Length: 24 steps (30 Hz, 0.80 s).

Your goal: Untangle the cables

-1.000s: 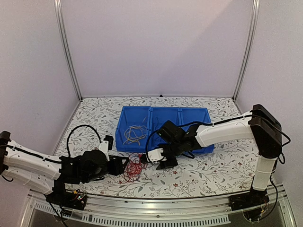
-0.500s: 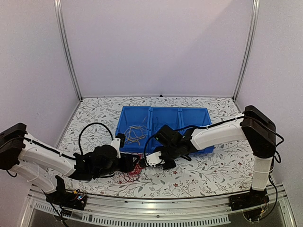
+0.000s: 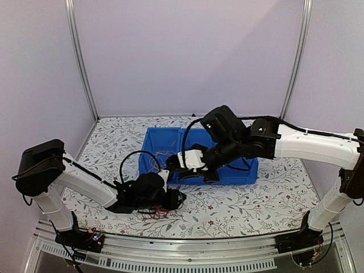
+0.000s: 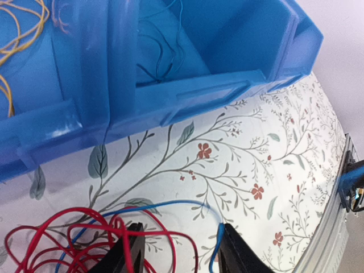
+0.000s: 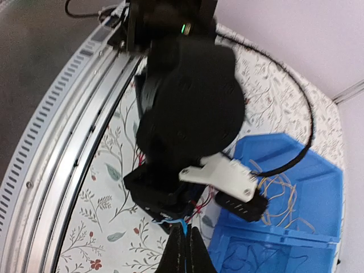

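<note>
Red cables (image 4: 85, 239) lie looped on the flowered table in front of the blue bin (image 4: 170, 85); from above they show as a small heap (image 3: 154, 214). A blue cable (image 4: 170, 203) arcs across them and runs down the inner face of one left finger (image 4: 233, 253). My left gripper (image 4: 182, 253) (image 3: 177, 200) stands low over this heap, jaws apart, with red and blue strands in the gap. My right gripper (image 5: 183, 250) (image 3: 172, 173) hangs just above the left one, shut on the blue cable (image 5: 181, 224). Yellow-tan cables (image 4: 17, 45) (image 5: 278, 193) lie in one bin compartment, thin blue ones (image 4: 165, 51) in another.
The bin (image 3: 239, 133) has three compartments and stands mid-table, right behind both grippers. The left arm's black wrist (image 5: 187, 102) fills the space under the right gripper. A metal rail (image 3: 187, 253) (image 5: 68, 142) runs along the table's near edge.
The right gripper has shut on the blue cable and risen toward the bin's front. The left arm has slid right over the red heap, and its jaws have narrowed.
</note>
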Motion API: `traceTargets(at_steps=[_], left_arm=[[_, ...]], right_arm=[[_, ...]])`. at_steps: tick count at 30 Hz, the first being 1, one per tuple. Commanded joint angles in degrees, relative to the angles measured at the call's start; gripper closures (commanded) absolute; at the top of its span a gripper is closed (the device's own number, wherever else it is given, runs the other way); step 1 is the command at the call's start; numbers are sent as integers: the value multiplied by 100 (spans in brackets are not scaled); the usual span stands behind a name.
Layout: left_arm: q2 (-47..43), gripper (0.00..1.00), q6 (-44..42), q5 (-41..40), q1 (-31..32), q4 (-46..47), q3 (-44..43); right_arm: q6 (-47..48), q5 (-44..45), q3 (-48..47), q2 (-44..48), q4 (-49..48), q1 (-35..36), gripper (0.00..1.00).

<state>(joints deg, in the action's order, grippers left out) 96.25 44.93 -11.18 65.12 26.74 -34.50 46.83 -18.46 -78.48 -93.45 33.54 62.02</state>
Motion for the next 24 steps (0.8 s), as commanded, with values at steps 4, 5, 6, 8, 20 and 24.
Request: traceTargets(at_steps=[4,5,6,8,20,24], left_arm=[[516,66,503,707,-64,337,216],[536,67,526,744,-68,335,223],[544,68,526,764,-77,331,220],[544,69,532,775,-87,327,223],[620,71,599,929,-188,340,246],[595,71,610,925,-193,323,273]], right_arm=[[-619,-632,-1310,506,149,-378,100],[-641,-625,-1495,515,209,-416,100],[-688,-623,-1722,527,278,-463,100],[-761,-649,-2205,529,389,-573,100],[-1306,-1049,-4940,680,508,-2012,100],[-1343,-827,-5046,843,334,-2459,100]])
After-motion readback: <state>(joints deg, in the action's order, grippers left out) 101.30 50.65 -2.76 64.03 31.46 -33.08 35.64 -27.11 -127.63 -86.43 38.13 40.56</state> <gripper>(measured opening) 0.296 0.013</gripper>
